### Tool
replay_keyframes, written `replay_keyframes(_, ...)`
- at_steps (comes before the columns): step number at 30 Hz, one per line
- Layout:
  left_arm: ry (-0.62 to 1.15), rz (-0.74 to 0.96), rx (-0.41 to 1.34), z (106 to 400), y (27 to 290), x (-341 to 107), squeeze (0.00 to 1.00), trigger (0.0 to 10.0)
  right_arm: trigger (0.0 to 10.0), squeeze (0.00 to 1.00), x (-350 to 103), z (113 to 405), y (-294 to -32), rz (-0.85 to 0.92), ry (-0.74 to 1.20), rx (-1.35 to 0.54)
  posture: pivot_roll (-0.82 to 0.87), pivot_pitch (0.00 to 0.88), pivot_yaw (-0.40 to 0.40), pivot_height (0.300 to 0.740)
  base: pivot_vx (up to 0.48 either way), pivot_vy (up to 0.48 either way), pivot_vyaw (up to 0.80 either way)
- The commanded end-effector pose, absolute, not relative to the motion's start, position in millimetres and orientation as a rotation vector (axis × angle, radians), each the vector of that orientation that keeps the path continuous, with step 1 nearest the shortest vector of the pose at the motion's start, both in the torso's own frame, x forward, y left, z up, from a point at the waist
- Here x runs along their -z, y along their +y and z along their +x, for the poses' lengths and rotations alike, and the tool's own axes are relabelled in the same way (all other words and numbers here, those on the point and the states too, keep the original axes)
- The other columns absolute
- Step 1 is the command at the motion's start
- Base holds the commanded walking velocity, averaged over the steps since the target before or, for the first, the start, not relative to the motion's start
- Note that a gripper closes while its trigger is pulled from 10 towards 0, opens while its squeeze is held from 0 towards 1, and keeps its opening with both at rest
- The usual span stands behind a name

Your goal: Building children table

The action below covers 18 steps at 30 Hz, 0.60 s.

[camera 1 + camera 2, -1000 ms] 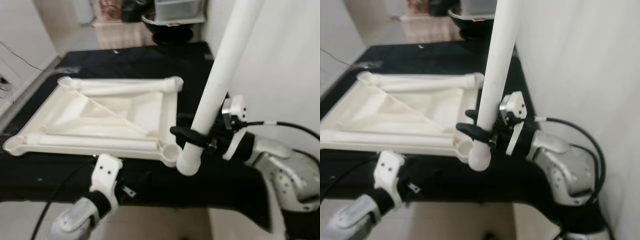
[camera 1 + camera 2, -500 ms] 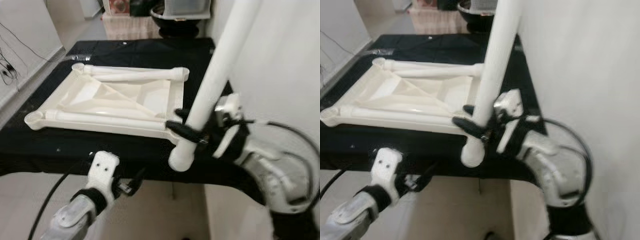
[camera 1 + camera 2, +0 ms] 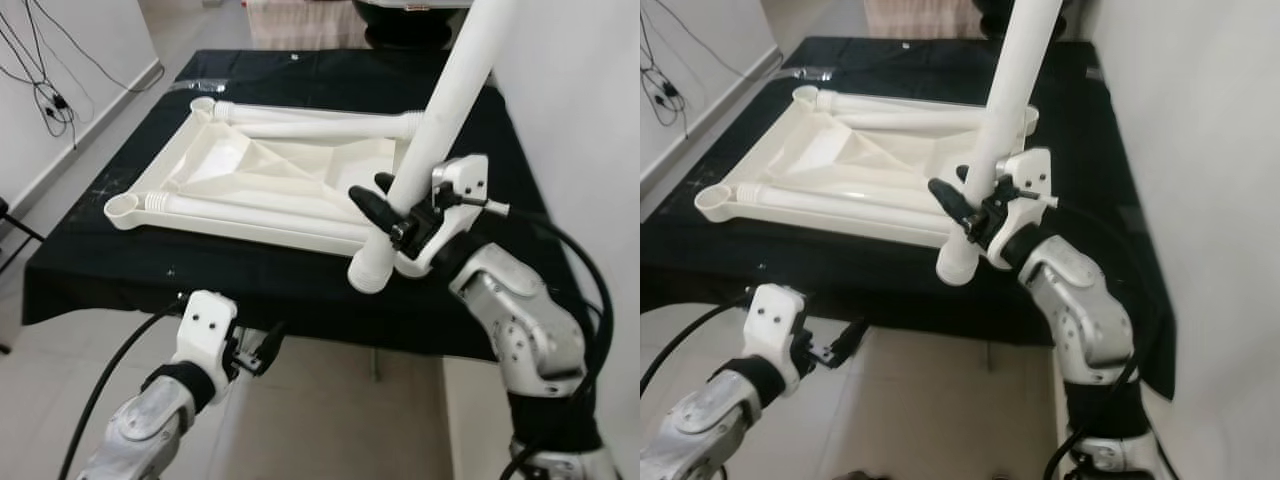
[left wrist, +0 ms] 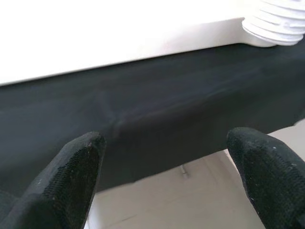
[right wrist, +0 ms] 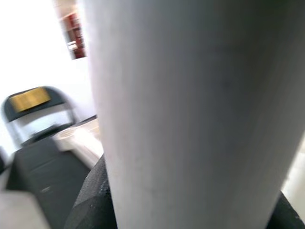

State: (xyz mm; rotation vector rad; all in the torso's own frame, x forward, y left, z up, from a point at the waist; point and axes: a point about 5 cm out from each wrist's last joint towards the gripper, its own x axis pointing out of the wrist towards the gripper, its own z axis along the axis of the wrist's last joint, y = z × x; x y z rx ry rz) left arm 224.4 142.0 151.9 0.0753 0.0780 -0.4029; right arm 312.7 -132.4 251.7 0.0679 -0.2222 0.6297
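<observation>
White plastic table leg (image 3: 440, 130), a long round tube, is clamped near its lower end between the black fingers of the right end effector (image 3: 385, 212) and held tilted, its top leaning up and away out of frame. Its open lower end hangs just above and near-side of the right near corner of the upturned tabletop (image 3: 265, 180). That tabletop is a cream moulded piece lying underside-up on the surface (image 3: 100, 270), which is draped in black cloth. Step in hand, by judgement: seating this leg into the corner socket beneath it. The socket itself is hidden behind the leg, so alignment cannot be confirmed. The next move calls for bringing the tube upright, centring its end over the socket, then pressing down. Left near socket (image 3: 122, 207) stands open and unfilled. Left end effector (image 4: 167, 171) hangs low in front of the surface's near edge, fingers spread apart, holding nothing. White wall (image 3: 590, 110) stands close on the right and limits swing on that side. Loose cables (image 3: 40, 70) hang against the far left wall, well apart from the work.
</observation>
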Motion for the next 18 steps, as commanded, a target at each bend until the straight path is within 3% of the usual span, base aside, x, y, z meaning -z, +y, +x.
replay_keyframes(1,0.09,0.087,0.423,223.0,139.4,-148.1,0.0,10.0,10.0,0.0,-254.9,314.3,-138.9,0.076,-0.249,-0.583,-0.07,0.175,0.014,0.74,0.0,0.0,-0.8)
replay_keyframes(14,0.082,0.121,0.556,219.9,126.7,-145.8,0.0,10.0,10.0,0.0,-270.9,335.1,-140.9,0.067,-0.309,-0.481,-0.05,0.18,0.018,0.74,0.0,0.0,-0.06)
replay_keyframes(18,0.061,0.107,0.617,219.0,120.0,-147.9,0.0,10.0,10.0,0.0,-282.0,342.7,-125.2,0.064,-0.338,-0.641,-0.04,0.196,0.015,0.74,0.0,0.0,0.0)
